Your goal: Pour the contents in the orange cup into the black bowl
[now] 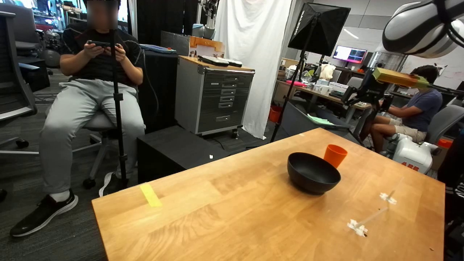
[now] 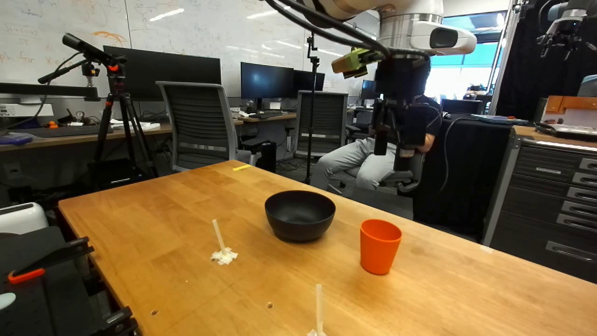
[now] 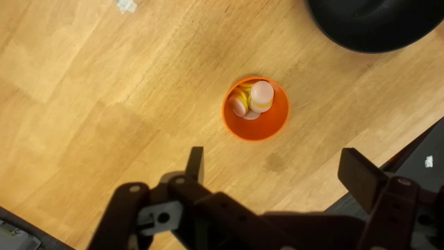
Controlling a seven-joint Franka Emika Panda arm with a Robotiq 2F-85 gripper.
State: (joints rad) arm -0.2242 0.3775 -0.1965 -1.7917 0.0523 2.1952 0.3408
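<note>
The orange cup (image 1: 335, 156) (image 2: 380, 249) stands upright on the wooden table beside the black bowl, in both exterior views. The black bowl (image 1: 313, 177) (image 2: 299, 221) stands upright and looks empty where its inside shows. In the wrist view the cup (image 3: 258, 128) is near the middle, with the contents (image 3: 262, 92), pale pinkish-white and yellow round pieces, lying inside. The bowl (image 3: 378, 26) is cut off at the upper right there. The contents are hidden in both exterior views. My gripper (image 3: 273, 151) is open and empty, well above the table (image 1: 368, 101) (image 2: 392, 154), touching nothing.
Thin pale sticks stand upright on white tape patches (image 1: 358, 227) (image 2: 224, 255) on the table. A yellow tape strip (image 1: 150, 195) marks the table near an edge. A black box (image 1: 177, 148) stands beside the table. A person (image 1: 101, 72) sits beyond it.
</note>
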